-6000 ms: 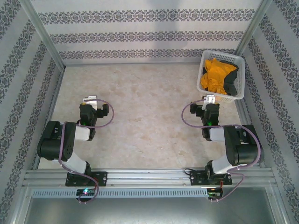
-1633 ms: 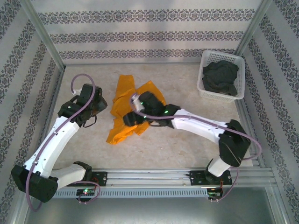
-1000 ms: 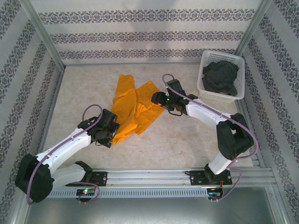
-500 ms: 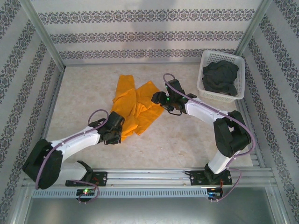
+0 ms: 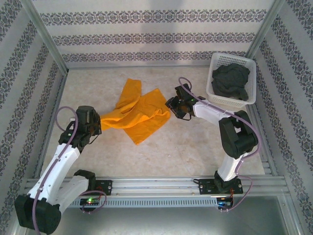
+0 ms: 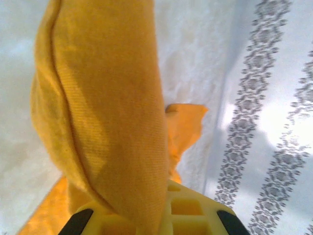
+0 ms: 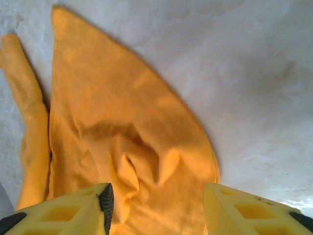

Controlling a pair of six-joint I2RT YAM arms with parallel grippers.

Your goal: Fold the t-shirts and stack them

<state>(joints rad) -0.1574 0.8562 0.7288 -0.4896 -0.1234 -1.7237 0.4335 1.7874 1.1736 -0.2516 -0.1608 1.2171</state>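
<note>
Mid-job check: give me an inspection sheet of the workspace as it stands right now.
Surface: pale marbled table, no stains seen.
Job's things: orange shirt partly spread mid-table, unfolded; grey shirt bunched in white basket, far right corner.
Clutter: nothing seen.
Grippers: left gripper, jaws shut on the orange shirt's left corner; right gripper, jaws open over its right edge.
Cables: purple cable loops on both arms, off the cloth.
Surroundings: patterned walls; metal rail at near edge.
</note>
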